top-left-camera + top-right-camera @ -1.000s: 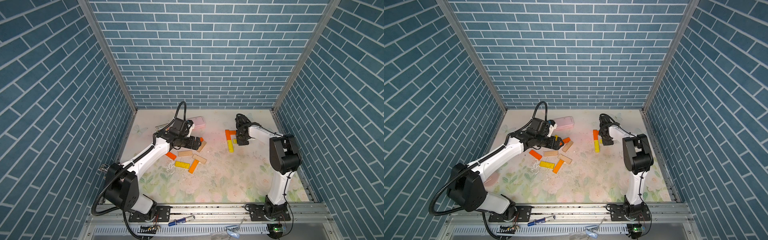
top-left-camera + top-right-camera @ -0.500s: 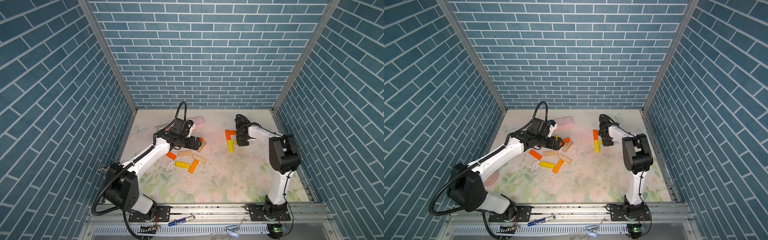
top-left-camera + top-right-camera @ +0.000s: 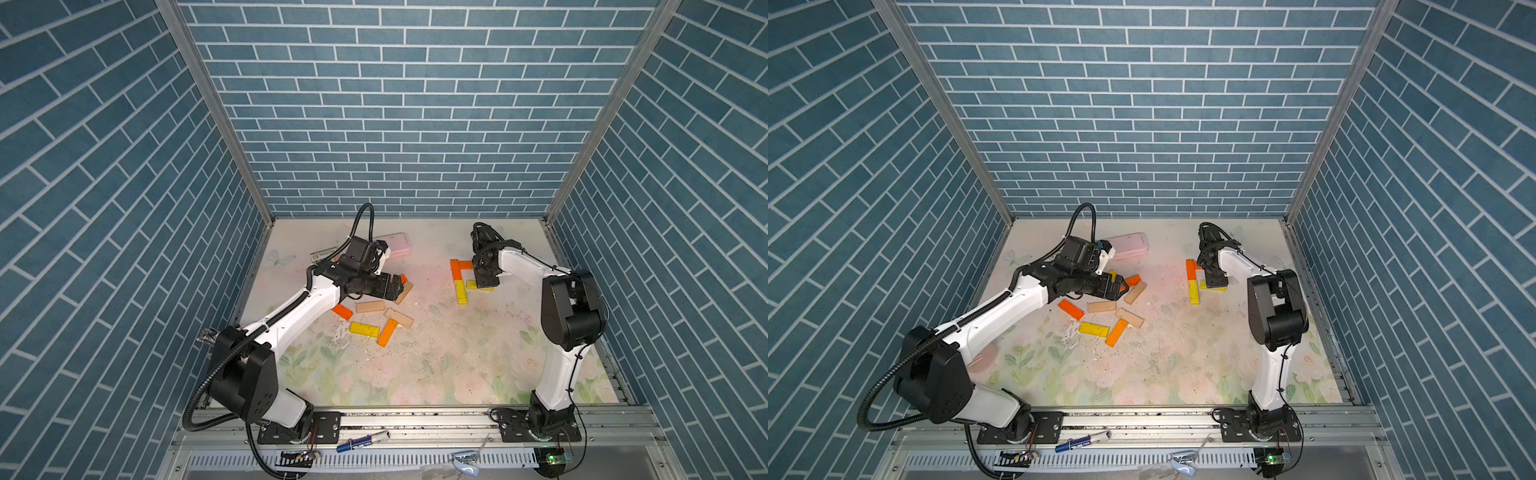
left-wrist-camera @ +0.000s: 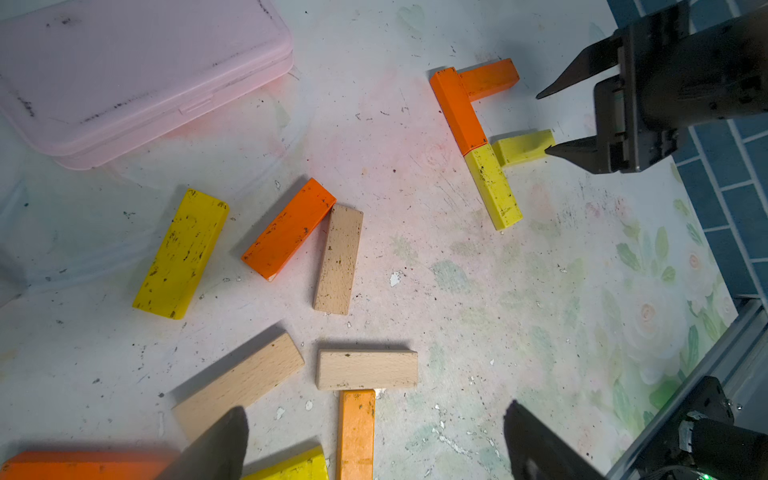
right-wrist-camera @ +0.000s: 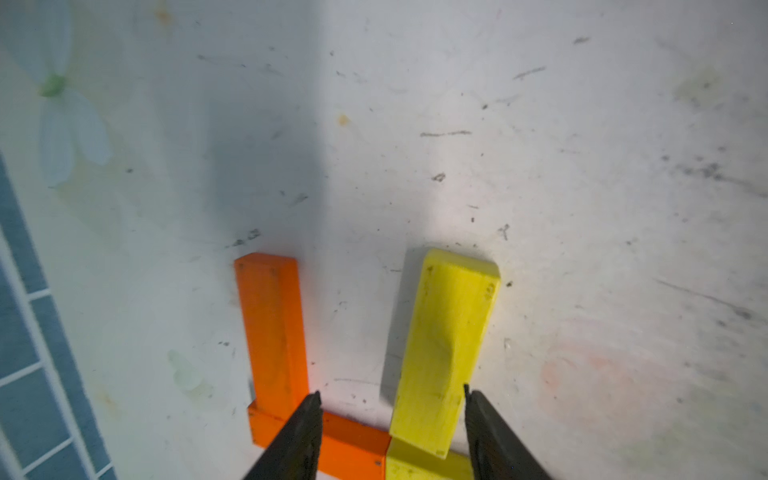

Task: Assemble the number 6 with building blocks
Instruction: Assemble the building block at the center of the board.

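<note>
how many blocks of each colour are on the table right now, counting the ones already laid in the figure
orange blocks: 5
yellow blocks: 4
tan blocks: 3
total: 12

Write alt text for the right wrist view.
The right end effector, jaws open, flanks a yellow block lying beside an orange block. Both meet a crosswise orange-and-yellow row on the scuffed mat.

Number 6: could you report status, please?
Left gripper jaws open over loose blocks; right gripper jaws open astride yellow bar; four bars placed; nothing obstructing.
</note>
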